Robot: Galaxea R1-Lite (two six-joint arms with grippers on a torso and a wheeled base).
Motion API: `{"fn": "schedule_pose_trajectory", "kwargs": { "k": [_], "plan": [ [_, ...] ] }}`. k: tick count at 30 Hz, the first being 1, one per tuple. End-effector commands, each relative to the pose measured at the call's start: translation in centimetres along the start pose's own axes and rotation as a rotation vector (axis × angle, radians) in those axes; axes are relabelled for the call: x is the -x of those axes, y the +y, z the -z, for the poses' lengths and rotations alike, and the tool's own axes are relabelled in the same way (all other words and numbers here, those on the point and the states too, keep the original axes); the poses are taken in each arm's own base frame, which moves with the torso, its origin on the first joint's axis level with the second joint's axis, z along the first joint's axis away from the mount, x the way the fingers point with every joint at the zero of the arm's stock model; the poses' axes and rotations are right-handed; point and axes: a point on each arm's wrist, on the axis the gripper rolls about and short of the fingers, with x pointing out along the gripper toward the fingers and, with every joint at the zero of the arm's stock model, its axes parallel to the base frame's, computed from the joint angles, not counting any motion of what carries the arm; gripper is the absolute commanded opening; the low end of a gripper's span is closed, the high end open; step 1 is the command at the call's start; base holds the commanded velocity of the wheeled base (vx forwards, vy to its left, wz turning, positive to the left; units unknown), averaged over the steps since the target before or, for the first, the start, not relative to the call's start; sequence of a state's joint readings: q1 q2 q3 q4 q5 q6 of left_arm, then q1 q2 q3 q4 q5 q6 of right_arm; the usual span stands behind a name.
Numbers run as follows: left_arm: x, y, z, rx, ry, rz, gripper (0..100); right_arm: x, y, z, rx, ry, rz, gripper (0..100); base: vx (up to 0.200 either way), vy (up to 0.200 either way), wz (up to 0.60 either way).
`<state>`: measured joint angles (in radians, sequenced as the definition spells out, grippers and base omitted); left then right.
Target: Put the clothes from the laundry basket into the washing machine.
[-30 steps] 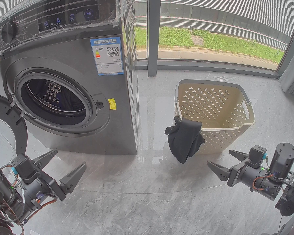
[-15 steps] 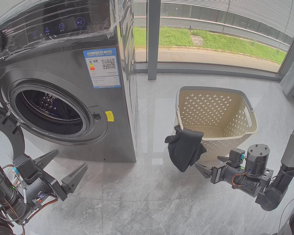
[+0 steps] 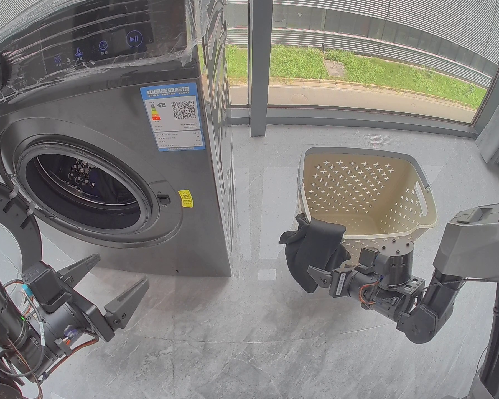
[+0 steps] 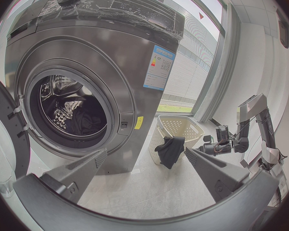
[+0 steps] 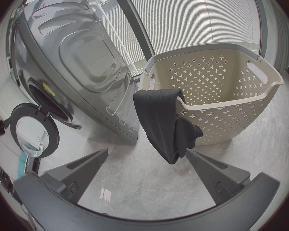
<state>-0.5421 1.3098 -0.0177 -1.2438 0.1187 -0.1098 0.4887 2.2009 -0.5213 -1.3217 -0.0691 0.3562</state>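
A cream laundry basket [image 3: 361, 152] stands on the floor right of the washing machine [image 3: 149, 206]. A black garment [image 3: 311, 247] hangs over the basket's near left corner, mostly outside. My right gripper [image 3: 327, 267] is open and tilted down just in front of the garment's lower part; in its wrist view the garment [image 5: 160, 119] hangs a little beyond the open right gripper [image 5: 146, 151]. My left gripper [image 3: 121, 269] is open low in front of the machine, left gripper [image 4: 145, 151] facing the drum [image 4: 70, 109], where dark clothes [image 4: 83, 123] lie.
The round machine door [image 3: 8, 228] stands swung open at the far left, close to my left arm. A window wall [image 3: 371, 56] runs behind the basket. Bare grey floor [image 3: 249, 333] lies between the two arms.
The head camera shifted early on. My right arm has swung left and forward, bringing its open gripper up to the hanging garment. The left arm has stayed put.
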Motion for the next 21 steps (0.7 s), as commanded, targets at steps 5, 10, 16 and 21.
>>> {"fn": "schedule_pose_trajectory", "kwargs": {
  "k": [5,10,16,21],
  "plan": [
    [0.3,0.0,0.4,-0.001,0.016,0.003,100,-3.7,0.3,-0.8,-0.075,-0.035,0.028,100,0.0,0.0,0.0],
    [0.3,0.0,0.4,-0.002,0.018,0.003,100,-4.8,0.1,-1.6,-0.105,-0.053,0.055,100,0.0,0.0,0.0],
    [0.3,0.0,0.4,-0.001,0.015,0.003,100,-6.2,-0.1,-2.0,-0.146,-0.078,0.111,100,0.0,0.0,0.0],
    [0.3,0.0,0.4,-0.001,0.015,0.003,100,-6.9,-0.5,-1.8,-0.152,-0.087,0.15,100,0.0,0.0,0.0]
  ]
}}
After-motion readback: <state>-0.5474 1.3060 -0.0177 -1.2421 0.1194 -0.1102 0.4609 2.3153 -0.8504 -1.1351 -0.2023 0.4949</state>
